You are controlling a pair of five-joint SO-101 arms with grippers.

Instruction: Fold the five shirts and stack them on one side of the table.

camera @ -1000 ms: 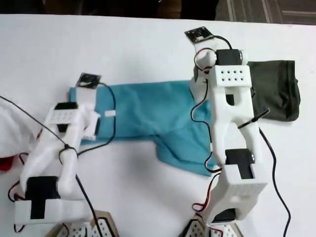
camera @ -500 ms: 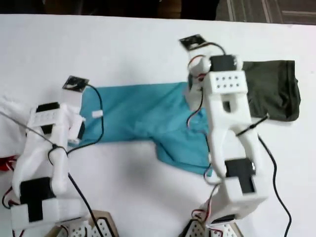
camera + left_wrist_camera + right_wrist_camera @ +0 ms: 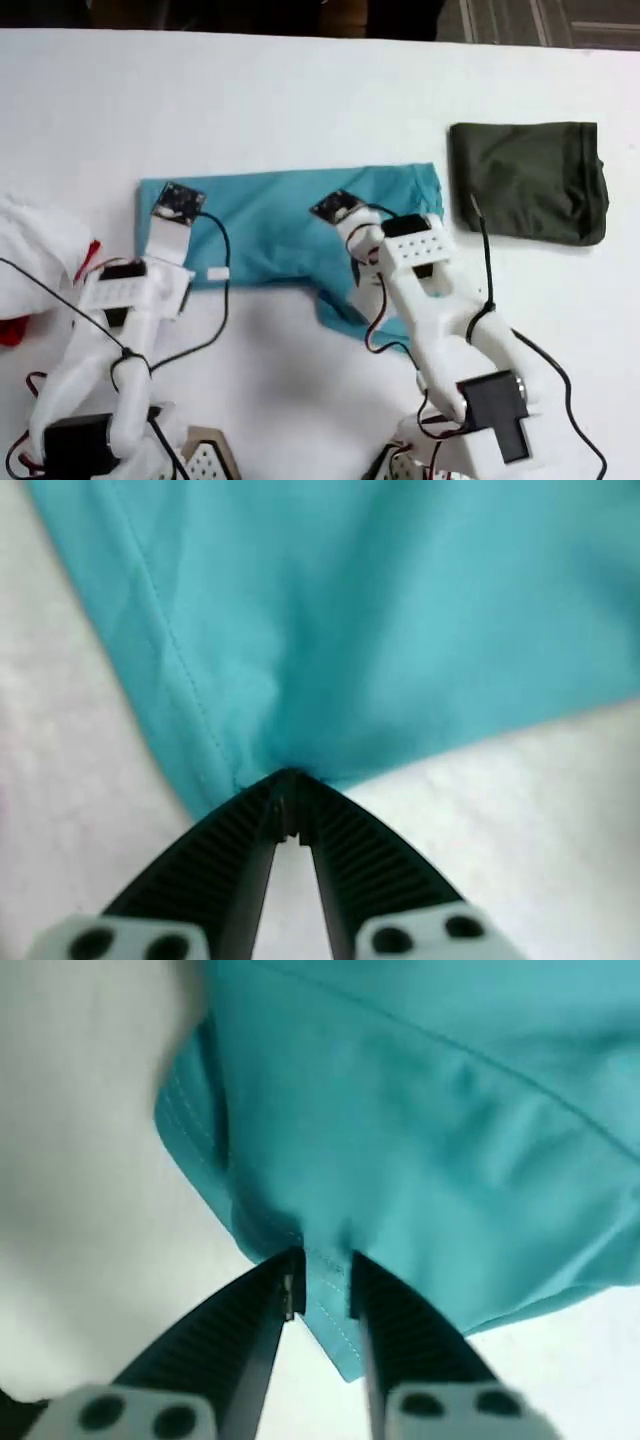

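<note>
A teal shirt (image 3: 280,215) lies spread across the middle of the white table (image 3: 300,90), one flap hanging toward the front. My left gripper (image 3: 290,805) is shut on the shirt's edge (image 3: 300,660) at its left end, under the left arm (image 3: 150,270). My right gripper (image 3: 320,1285) is open over a stitched hem of the same shirt (image 3: 420,1130) near its middle front, where the right arm (image 3: 400,260) stands. A folded dark green shirt (image 3: 530,180) rests at the right side of the table.
White cloth with a red piece (image 3: 35,265) lies bunched at the table's left edge. Black cables (image 3: 215,290) trail from both arms. The arm bases (image 3: 480,420) stand at the front edge. Bare table stretches along the far side.
The right arm pulled back toward the front; the left arm barely moved, and the teal shirt stayed roughly in place. The right arm left the green shirt's side and now sits at the shirt's middle; the green shirt is uncovered.
</note>
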